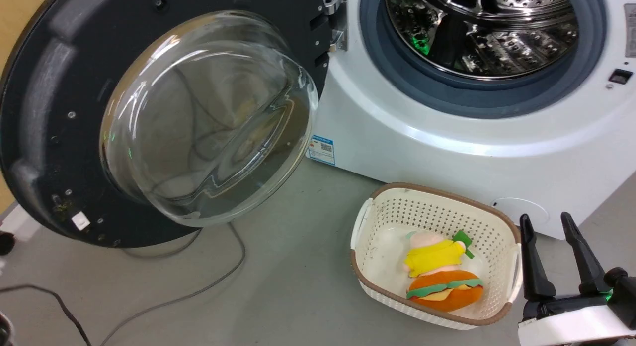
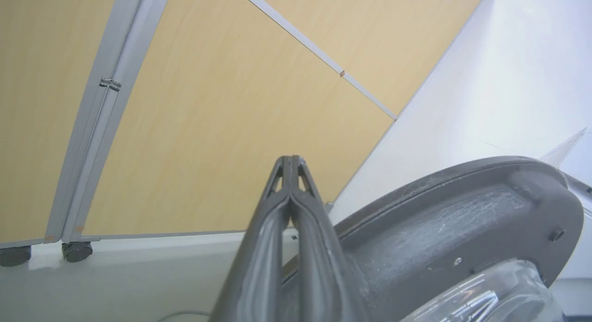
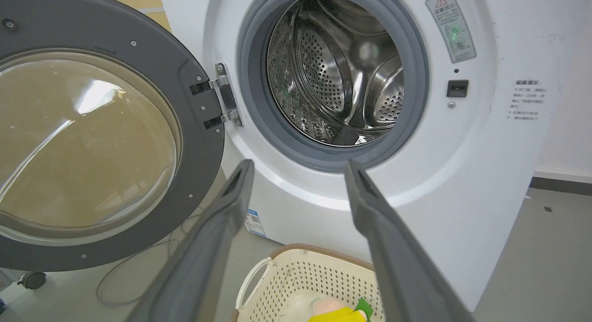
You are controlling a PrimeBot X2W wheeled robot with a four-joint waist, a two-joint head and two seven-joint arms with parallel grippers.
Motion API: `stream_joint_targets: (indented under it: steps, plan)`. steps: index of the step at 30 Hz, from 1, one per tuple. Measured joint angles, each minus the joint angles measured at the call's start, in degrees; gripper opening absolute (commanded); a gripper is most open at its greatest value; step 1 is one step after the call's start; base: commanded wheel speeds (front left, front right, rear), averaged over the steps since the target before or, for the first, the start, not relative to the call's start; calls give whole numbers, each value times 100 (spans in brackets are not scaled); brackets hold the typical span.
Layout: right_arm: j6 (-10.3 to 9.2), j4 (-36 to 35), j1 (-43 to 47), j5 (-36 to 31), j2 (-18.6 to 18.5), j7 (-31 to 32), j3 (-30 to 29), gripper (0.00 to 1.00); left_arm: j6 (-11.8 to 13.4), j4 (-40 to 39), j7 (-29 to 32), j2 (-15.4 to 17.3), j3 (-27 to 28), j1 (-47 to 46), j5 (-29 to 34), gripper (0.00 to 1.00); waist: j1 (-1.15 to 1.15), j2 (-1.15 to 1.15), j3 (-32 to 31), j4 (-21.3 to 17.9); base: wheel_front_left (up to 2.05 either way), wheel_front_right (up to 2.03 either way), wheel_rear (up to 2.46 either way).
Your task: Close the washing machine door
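The washing machine door (image 1: 44,137), round with a black rim and bulging clear glass, hangs wide open on its hinge at the left of the white washing machine (image 1: 447,152). The steel drum (image 1: 487,28) lies exposed inside a grey rubber ring. In the left wrist view my left gripper (image 2: 290,161) is shut with nothing held, its fingers lying alongside the outer edge of the door's rim (image 2: 462,215). My right gripper (image 1: 545,221) stands open at the lower right, beside a basket. In the right wrist view the door (image 3: 199,141) and the machine (image 3: 462,174) lie beyond the open right gripper (image 3: 298,167).
A cream perforated basket (image 1: 385,212) with a yellow and orange plush toy (image 1: 439,276) stands on the floor before the machine. Grey and black cables (image 1: 198,286) trail across the floor under the door. Wood-coloured partition panels on castors (image 2: 185,127) stand behind the door.
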Motion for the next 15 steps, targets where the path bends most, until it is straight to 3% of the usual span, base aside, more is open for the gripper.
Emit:
stream_joint_targets:
  steps: [15]
  plan:
    - [0, -48, -1, 136, 1, -175, -162, 100, -91, 1675, 1010, 1265, -401, -1653, -1278, 0, 0, 0, 261, 316, 0, 0, 0]
